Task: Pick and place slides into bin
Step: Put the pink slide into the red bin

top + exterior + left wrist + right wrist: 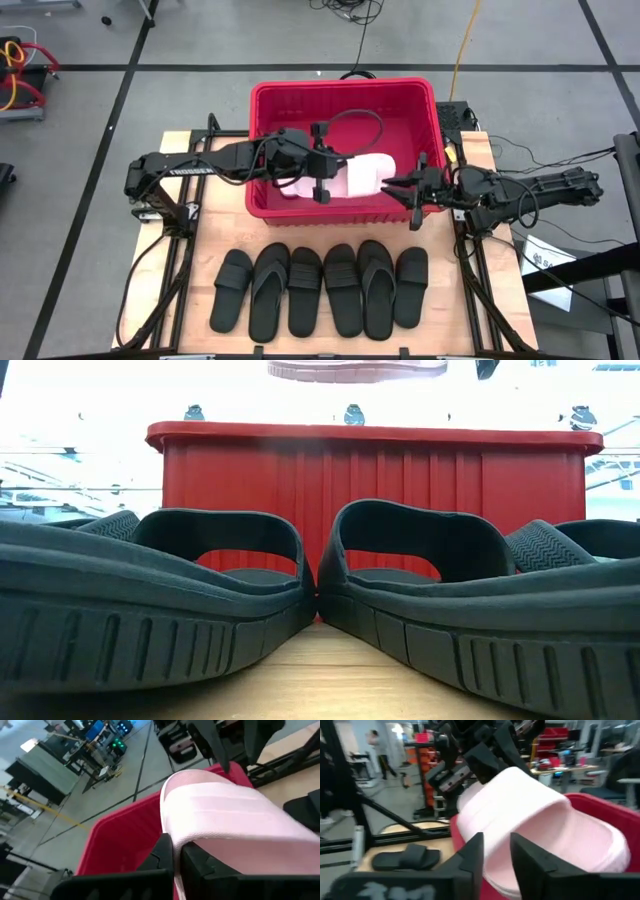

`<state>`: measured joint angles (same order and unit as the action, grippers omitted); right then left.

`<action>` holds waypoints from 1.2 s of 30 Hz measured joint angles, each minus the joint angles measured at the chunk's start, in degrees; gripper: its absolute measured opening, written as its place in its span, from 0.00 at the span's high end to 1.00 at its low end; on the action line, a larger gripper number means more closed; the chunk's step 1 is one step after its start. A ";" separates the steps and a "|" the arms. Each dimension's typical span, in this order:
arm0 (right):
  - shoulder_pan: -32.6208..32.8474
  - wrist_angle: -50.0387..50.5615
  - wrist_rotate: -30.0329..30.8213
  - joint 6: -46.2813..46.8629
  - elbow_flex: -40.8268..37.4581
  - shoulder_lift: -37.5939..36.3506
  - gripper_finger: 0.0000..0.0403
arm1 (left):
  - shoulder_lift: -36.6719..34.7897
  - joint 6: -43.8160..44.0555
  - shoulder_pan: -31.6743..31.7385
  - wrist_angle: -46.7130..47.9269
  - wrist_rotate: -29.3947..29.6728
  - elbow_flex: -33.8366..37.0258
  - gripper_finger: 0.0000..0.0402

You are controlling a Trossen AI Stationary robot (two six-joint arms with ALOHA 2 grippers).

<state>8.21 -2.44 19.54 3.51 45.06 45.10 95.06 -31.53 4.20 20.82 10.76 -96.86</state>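
Pink foam slide w/ wide strap (362, 176) hangs over the red ribbed plastic bin (270, 105), above its front half. Left hand (321, 180) is pinched shut on the edge of the slide's strap. Right hand (415, 196) sits at the bin's front-right rim, fingers slightly parted just off the slide's right end. Six black slides (320, 289) lie in a row on the wood bench (210, 250) in front of the bin.

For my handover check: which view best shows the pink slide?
The right wrist view: the pink slide fills it, strap and footbed clear, above the bin. Left wrist view shows mainly its strap; high view shows it partly hidden by the left gripper; low view only its sole.
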 joint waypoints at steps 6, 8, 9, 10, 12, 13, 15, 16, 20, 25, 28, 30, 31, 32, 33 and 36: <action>0.00 -0.04 5.37 -5.09 0.00 0.00 0.62 | -0.60 4.23 2.68 0.85 4.27 0.00 0.99; 0.00 -0.08 7.41 -6.98 0.00 0.00 0.59 | -0.67 5.91 3.69 0.99 6.92 0.00 0.99; 0.00 -0.08 8.17 -7.76 0.00 0.00 0.57 | -0.67 6.66 4.19 1.19 8.13 0.00 0.99; 0.00 -0.09 9.05 -8.55 0.00 0.00 0.56 | -0.67 7.51 4.76 1.51 9.41 0.00 0.99; 0.00 -0.09 9.30 -9.73 0.00 0.00 0.54 | -0.74 10.63 5.96 2.79 11.78 0.00 0.99; 0.00 -0.09 9.30 -10.40 0.00 0.00 0.54 | -0.74 12.78 6.61 3.68 12.89 0.00 0.99; 0.00 -0.08 9.30 -10.88 0.00 0.00 0.53 | -0.74 17.88 8.04 5.34 15.39 0.00 1.00; 0.01 -0.07 9.30 -10.89 0.00 0.00 0.53 | -0.74 20.75 8.74 6.24 16.91 0.00 1.00; 0.00 0.02 9.34 -11.71 0.00 0.00 0.53 | -0.46 35.14 11.60 11.31 23.32 0.00 1.00; 0.00 0.04 9.39 -13.39 0.00 0.00 0.53 | 2.38 49.38 13.97 17.32 27.06 0.00 1.00; 0.00 0.04 9.39 -13.69 0.00 0.00 0.53 | 4.35 55.73 14.49 19.05 27.22 0.00 1.00; 0.00 0.07 9.36 -13.69 -0.02 0.00 0.53 | 5.90 58.88 14.55 20.42 28.28 0.00 1.00; 0.00 0.07 9.34 -13.69 -0.01 0.00 0.53 | 6.77 59.86 14.55 20.97 29.38 0.00 1.00; 0.00 0.09 9.34 -13.69 0.00 0.00 0.53 | 7.69 60.95 14.55 21.34 30.68 0.00 1.00; 0.00 0.09 9.31 -13.69 -0.01 0.00 0.53 | 8.50 62.16 14.54 21.67 31.81 0.00 1.00; 0.00 0.09 9.28 -13.69 -0.02 0.00 0.53 | 10.35 65.32 15.20 22.89 32.79 0.00 1.00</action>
<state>8.21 -2.35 28.82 -10.17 45.04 45.10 105.42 33.79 19.40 43.71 43.55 -96.86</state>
